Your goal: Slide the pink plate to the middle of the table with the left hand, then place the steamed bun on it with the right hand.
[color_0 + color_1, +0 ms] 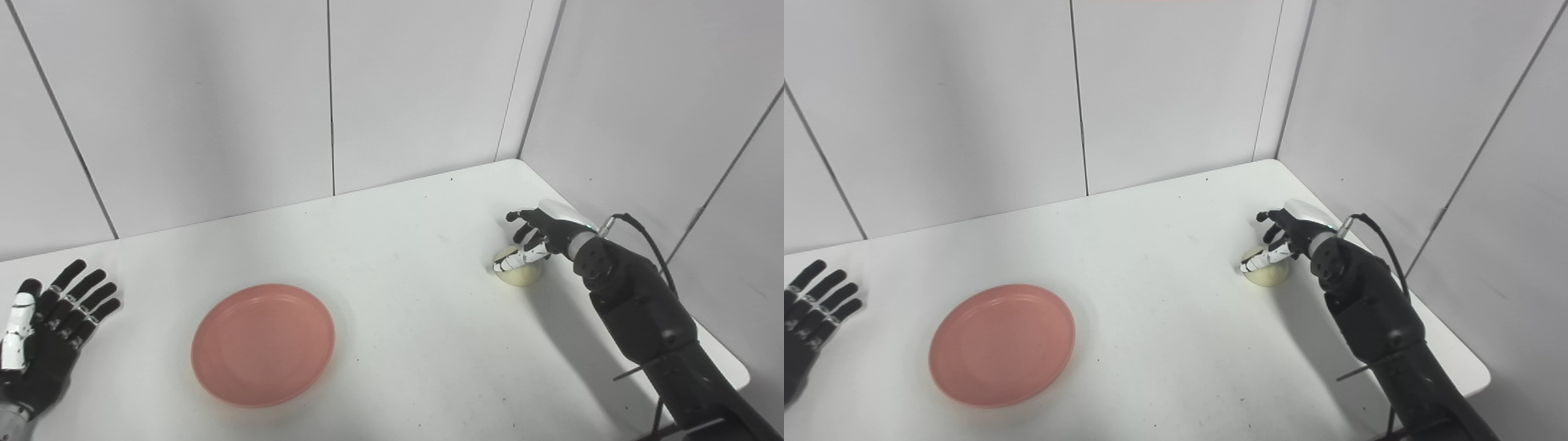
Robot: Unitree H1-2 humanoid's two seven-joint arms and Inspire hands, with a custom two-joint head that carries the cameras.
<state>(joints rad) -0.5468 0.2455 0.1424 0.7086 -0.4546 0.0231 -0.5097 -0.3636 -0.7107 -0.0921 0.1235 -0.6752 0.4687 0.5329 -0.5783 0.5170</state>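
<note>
Two hands in my view: left hand (46, 331), fingers spread, idles left of the pink plate (263, 343), apparently already slid inward on the tabletop (392, 245). Right hand (536, 236) curls over the steamed bun (520, 272); firm grip unclear. Transfer remains.

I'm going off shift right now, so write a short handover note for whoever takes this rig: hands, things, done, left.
Left hand: open, fingers spread, at the table's left edge, holding nothing.
Right hand: over the steamed bun at the right side of the table, fingers curled around it; a firm grasp cannot be told.
Pink plate: empty, left of centre near the front edge.
Done: nothing confirmed beyond the reach to the bun; the plate may need sliding further.
Left: lift the bun and set it on the plate.
</note>
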